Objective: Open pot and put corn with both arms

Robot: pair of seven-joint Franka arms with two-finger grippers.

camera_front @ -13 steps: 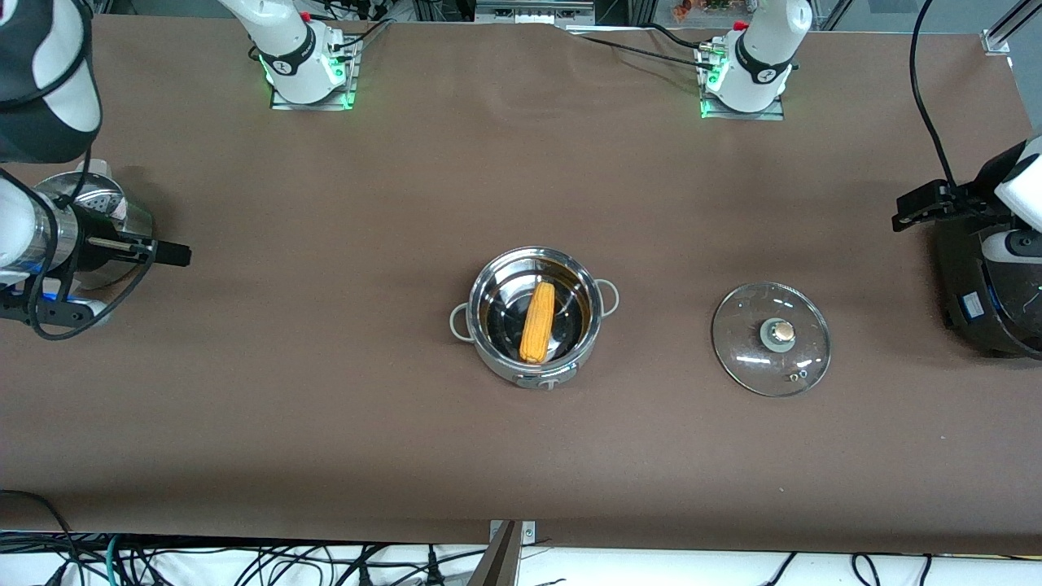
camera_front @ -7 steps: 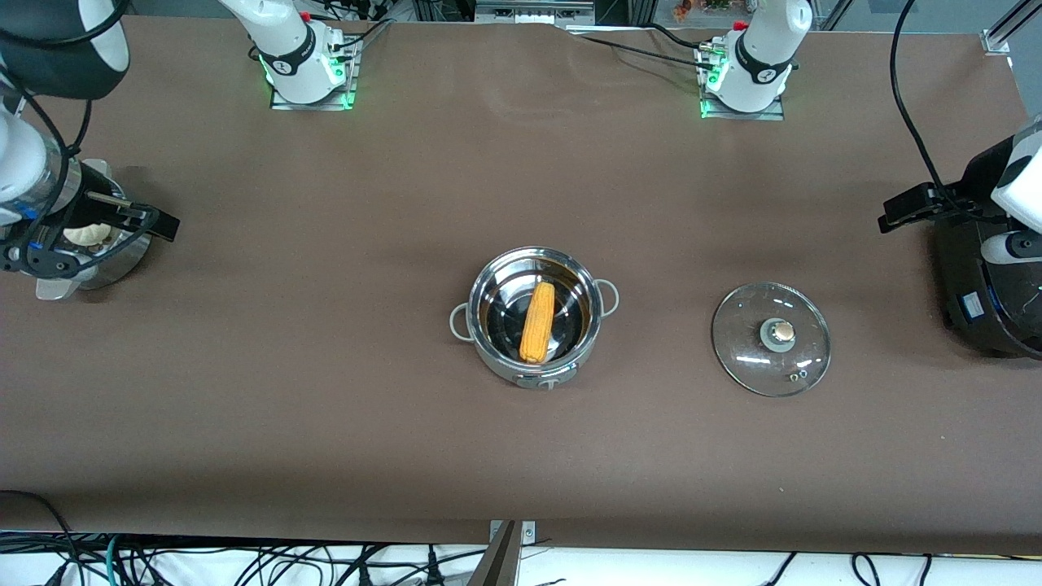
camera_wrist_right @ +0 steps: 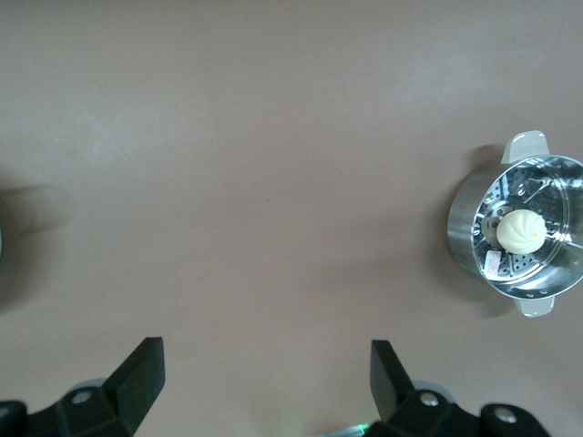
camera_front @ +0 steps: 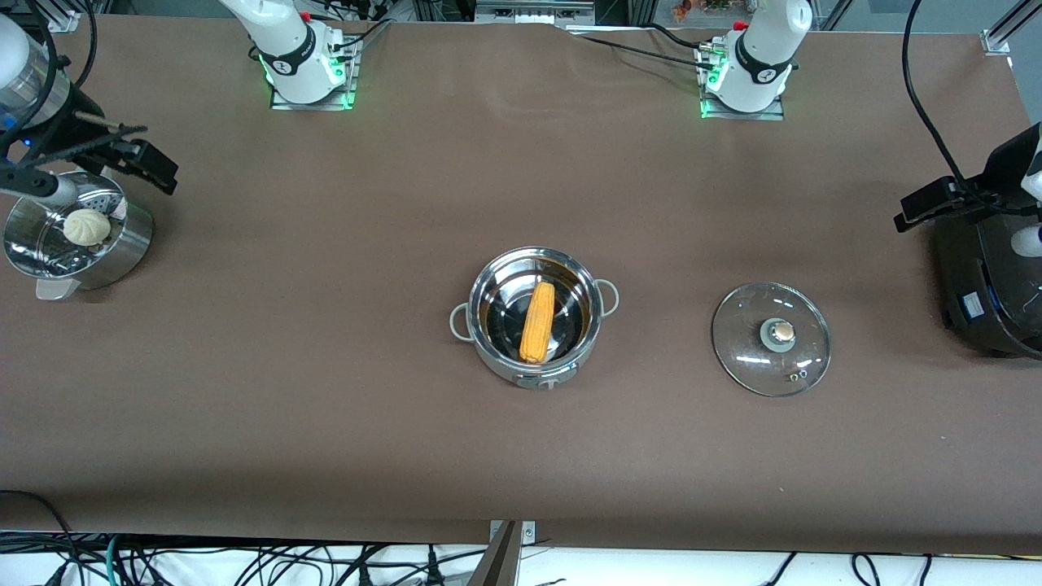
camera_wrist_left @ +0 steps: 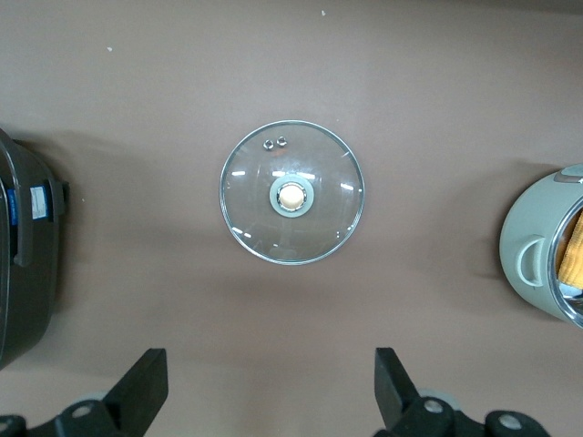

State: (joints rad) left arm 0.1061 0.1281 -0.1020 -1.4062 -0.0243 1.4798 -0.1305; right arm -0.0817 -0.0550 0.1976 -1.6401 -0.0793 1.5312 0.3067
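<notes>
I see the pot (camera_front: pixel 535 317) standing open in the middle of the table (camera_front: pixel 326 391), with the corn (camera_front: pixel 537 322) lying inside it, tilted against the wall. The lid (camera_front: pixel 771 338) lies flat on the table beside the pot, toward the left arm's end, knob up, well apart from the pot.

My left gripper (camera_wrist_left: pixel 271 401) is up in the air at its end of the table, over the edge of the black cooker (camera_front: pixel 989 293). Its wrist view shows the jaws spread wide and empty, with the lid (camera_wrist_left: pixel 291 193) on the table below them.

My right gripper (camera_wrist_right: pixel 266 382) is raised at the other end, above the table just by the steamer bowl (camera_front: pixel 77 240), which holds a white bun (camera_front: pixel 86 226). Its jaws are also released, with nothing between them.
</notes>
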